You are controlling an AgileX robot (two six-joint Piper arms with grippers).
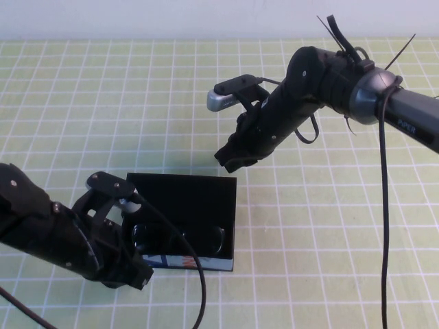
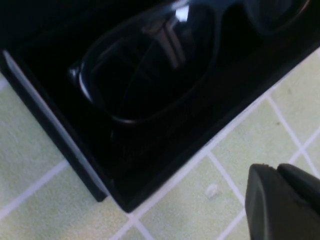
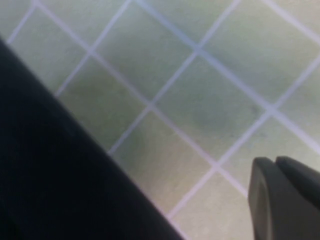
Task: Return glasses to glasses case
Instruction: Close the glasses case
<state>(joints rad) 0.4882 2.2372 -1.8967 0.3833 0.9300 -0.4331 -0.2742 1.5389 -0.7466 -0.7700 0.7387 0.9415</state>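
Observation:
The black glasses case (image 1: 184, 195) lies open at the front middle of the table, its flat lid tipped back. Its patterned front side (image 1: 171, 261) faces me. The black glasses (image 1: 180, 239) lie inside it; the left wrist view shows one lens (image 2: 150, 65) within the case wall (image 2: 60, 130). My left gripper (image 1: 135, 275) is shut and empty at the case's front left corner, and shows in the left wrist view (image 2: 280, 172). My right gripper (image 1: 230, 159) is shut and empty, hovering just behind the lid's far right corner; it shows in the right wrist view (image 3: 275, 162), beside the lid (image 3: 50, 175).
The table is a green mat with a white grid (image 1: 322, 226). A black cable (image 1: 384, 205) hangs from the right arm over the right side. A cable from the left arm (image 1: 195, 274) loops across the case front.

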